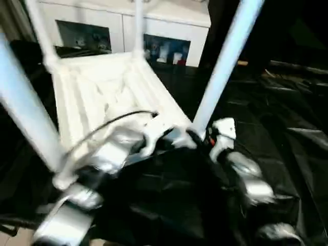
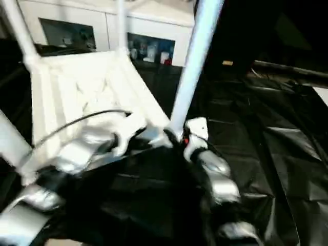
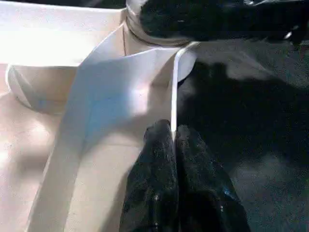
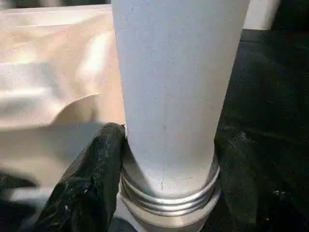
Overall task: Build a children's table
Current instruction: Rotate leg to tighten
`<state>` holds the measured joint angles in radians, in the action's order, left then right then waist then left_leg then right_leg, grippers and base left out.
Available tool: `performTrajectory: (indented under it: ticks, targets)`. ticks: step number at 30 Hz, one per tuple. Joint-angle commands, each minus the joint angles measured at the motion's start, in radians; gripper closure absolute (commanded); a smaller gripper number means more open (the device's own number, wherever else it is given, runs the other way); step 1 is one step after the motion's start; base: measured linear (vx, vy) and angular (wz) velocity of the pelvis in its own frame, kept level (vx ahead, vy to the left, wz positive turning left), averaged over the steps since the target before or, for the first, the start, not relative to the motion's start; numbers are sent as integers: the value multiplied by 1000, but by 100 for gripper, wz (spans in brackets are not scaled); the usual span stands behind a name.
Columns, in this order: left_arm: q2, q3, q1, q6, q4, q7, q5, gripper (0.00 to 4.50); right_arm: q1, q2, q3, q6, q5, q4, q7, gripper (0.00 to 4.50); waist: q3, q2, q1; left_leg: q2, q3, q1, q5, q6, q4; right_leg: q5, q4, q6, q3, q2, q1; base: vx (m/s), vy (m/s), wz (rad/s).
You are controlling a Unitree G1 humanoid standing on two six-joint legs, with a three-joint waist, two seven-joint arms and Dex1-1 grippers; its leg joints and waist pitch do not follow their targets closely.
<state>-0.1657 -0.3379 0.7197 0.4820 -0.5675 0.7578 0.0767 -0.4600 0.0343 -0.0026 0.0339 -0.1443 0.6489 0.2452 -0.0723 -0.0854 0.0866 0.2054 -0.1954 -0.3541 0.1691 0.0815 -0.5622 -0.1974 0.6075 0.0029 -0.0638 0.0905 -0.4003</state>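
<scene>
Black cloth covers the work table (image 1: 287,154), where the children's table (image 1: 102,97) lies upside down with 4 legs rising. The left gripper (image 3: 173,140) pinches a thin rim wall of the top. The right gripper (image 4: 164,159) closes around the near right leg (image 1: 225,61) at its threaded base; the leg's long axis runs straight up from the fingers.

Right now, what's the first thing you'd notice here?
The upside-down white children's table on the black cloth, its long legs sticking up. The right gripper clasps the base of the near leg, and the left gripper pinches a thin rib under the tabletop. A white cabinet stands behind.
</scene>
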Motion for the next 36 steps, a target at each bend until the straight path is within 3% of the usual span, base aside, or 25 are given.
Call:
performTrajectory:
  ticks: [1,2,5,8,11,14,16,18,20,24,25,28,32,33,35,36]
  targets:
    - [21,-13,-2,-5,-69,-57,27,450,11,-28,15,-33,41,70,-83,201,41,6,-5,23,23,8,353,21,77,-454,-105,-94,44,55,16,0,0,0]
    - [26,-27,2,-11,-78,-54,35,450,-2,-42,25,-27,52,78,-85,201,43,11,-1,24,24,7,353,19,77,-437,-104,-93,44,57,18,0,0,0]
    - [27,-45,5,-14,-83,-46,42,450,-6,-42,55,-5,71,69,-45,201,44,9,-1,25,23,4,352,12,78,-398,-100,-95,45,54,21,0,0,0]
    - [16,-60,2,-24,-84,-29,53,450,5,-31,70,13,70,47,11,132,41,3,1,24,19,2,337,-5,77,-387,-100,-102,46,55,22,0,0,0]
    - [-25,-83,-16,-41,-58,43,63,450,32,15,81,7,16,-22,177,109,42,-2,4,26,20,-2,317,-23,78,-384,-100,-99,46,57,28,0,0,0]
    - [-59,-101,-30,-42,-24,104,56,450,46,64,94,-14,-3,-66,275,88,45,-5,1,28,20,-10,271,-31,78,-322,-91,-122,43,54,35,0,0,0]
    - [-125,-131,-66,-47,52,225,33,450,74,155,114,-20,-25,-122,425,88,48,-3,6,30,20,-7,255,-32,74,-310,-91,-137,44,57,40,0,0,0]
    - [-147,-141,-79,-57,79,272,21,450,83,182,114,-26,-38,-140,475,88,48,-1,6,32,18,-7,247,-42,73,-282,-88,-147,46,57,38,0,0,0]
    - [-174,-149,-91,-45,114,315,9,450,91,207,107,-36,-55,-160,517,88,53,3,8,33,13,3,206,-44,68,-176,-76,-197,47,52,37,0,0,0]
    - [-240,-156,-121,-48,184,405,-11,450,108,253,96,-61,-83,-210,603,88,54,7,11,34,8,6,174,-56,66,-68,-62,-243,46,47,38,0,0,0]
    - [-273,-152,-136,-39,222,446,-29,450,121,273,98,-81,-103,-242,654,88,56,7,14,34,8,5,164,-58,65,-52,-59,-247,45,48,43,0,0,0]
    - [-304,-149,-149,-50,257,478,-38,450,131,297,113,-96,-114,-266,693,88,58,8,17,33,6,7,135,-67,62,-3,-53,-258,44,47,43,0,0,0]
    - [-341,-146,-165,-33,301,509,-44,450,137,317,137,-107,-104,-269,748,115,56,3,19,32,7,4,161,-53,63,-69,-58,-249,45,53,47,0,0,0]
    - [-343,-144,-167,-29,303,510,-43,450,136,314,138,-108,-101,-267,751,115,56,-4,18,32,7,3,160,-51,63,-82,-60,-243,46,53,47,0,0,0]
    - [-346,-142,-169,-25,309,510,-44,450,136,310,139,-112,-100,-268,752,126,56,-2,18,31,7,4,157,-48,63,-98,-60,-236,46,53,45,0,0,0]
    - [-347,-136,-172,-17,316,506,-47,450,134,307,142,-115,-100,-269,752,137,57,-9,18,32,7,4,155,-48,63,-106,-60,-233,45,53,46,0,0,0]
